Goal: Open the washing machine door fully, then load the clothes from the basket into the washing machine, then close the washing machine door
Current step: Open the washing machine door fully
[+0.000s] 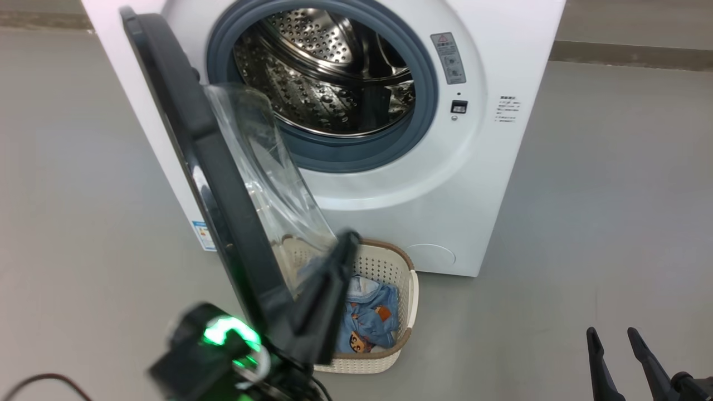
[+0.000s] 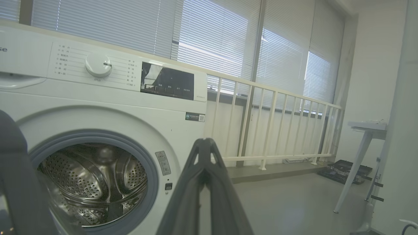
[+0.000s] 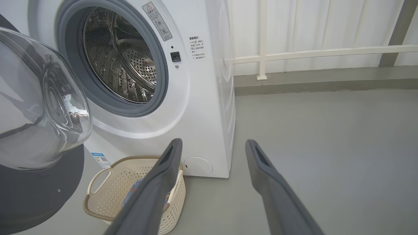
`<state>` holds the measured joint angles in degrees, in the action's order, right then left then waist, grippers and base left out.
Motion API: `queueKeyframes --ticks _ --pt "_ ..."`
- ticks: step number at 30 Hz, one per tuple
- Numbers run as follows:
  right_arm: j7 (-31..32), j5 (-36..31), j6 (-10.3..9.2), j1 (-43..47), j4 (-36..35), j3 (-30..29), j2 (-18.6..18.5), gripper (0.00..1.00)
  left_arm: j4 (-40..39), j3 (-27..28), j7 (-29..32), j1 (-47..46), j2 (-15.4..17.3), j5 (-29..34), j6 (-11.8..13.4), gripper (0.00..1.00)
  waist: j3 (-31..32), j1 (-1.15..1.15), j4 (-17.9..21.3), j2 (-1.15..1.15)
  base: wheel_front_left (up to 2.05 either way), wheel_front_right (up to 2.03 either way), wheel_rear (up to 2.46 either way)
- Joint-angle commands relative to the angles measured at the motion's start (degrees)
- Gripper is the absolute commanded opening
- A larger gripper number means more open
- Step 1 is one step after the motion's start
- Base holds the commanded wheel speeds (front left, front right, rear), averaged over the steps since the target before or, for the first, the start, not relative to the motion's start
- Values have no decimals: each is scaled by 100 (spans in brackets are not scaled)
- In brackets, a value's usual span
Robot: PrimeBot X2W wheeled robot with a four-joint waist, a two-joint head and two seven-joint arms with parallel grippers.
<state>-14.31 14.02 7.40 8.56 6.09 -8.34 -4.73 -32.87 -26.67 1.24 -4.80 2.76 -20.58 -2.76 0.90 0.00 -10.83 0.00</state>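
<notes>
We see a smooth grey floor carrying everything here. On it stands a big white front-loading washing machine, its base flat on the floor. Just before the machine's lower front sits a small rectangular cream plastic basket with perforated sides and a brown woven-look rim, also straight on the floor; we cannot tell whether it touches the machine. A thin dark cable curls across the floor at the near left. Beyond the machine, in the left wrist view, a low grey kerb rises from the floor along the wall. Near it a flat black case lies on the floor, and a white desk stands there on a slanted leg.
</notes>
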Motion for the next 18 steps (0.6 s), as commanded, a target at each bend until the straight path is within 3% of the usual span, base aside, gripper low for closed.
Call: queueKeyframes --ticks 1,9,18 --pt "-69 24 9 -33 -139 108 -51 100 6 31 73 -28 16 -166 75 0 -23 0 -48 0 0 0 0" --pt "-69 34 9 -57 -140 134 -42 100 482 -216 301 218 13 -552 360 0 -79 0 -141 0 0 0 0" --pt "-69 40 9 -89 -128 158 -59 100 951 -154 534 348 62 -535 624 0 -174 0 -202 0 0 0 0"
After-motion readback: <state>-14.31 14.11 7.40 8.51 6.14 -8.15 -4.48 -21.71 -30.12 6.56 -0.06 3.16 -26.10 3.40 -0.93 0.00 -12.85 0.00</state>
